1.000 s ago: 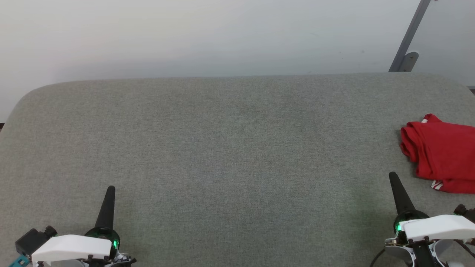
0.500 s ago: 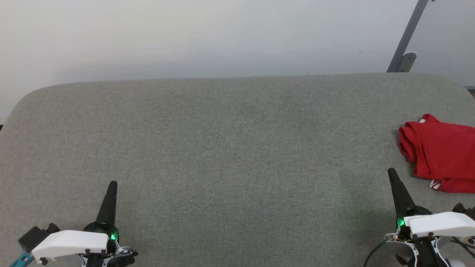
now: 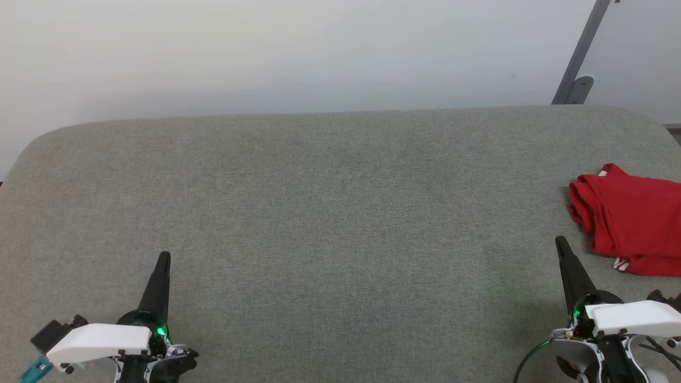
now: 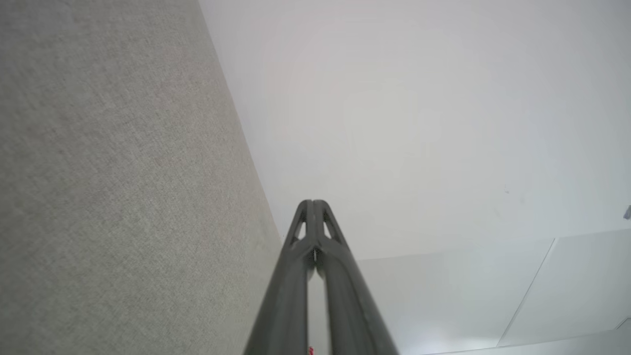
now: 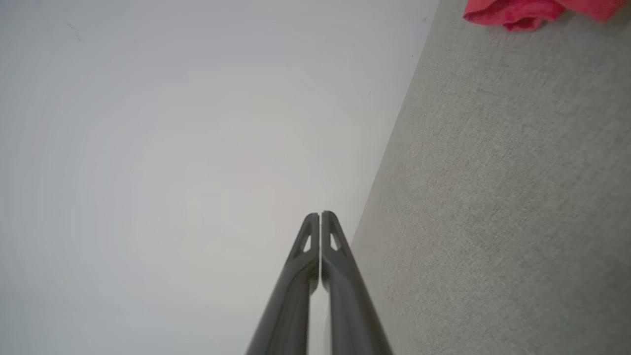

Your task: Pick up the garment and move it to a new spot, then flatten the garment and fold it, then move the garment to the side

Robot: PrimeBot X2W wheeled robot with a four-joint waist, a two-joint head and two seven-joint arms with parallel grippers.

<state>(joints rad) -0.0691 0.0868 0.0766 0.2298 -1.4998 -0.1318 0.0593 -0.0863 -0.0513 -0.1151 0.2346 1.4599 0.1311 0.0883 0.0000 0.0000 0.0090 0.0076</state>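
The garment (image 3: 630, 218) is lying bundled at the table's (image 3: 330, 202) right edge (fitting either a heap awaiting pickup or a fold already set aside). The left gripper (image 3: 163, 260) and right gripper (image 3: 561, 246) are hovering closed, empty, over the table's near edge.

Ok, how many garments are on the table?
1. The garment lies at the right side of the table, cut off by the picture's edge, so more could be hidden there.
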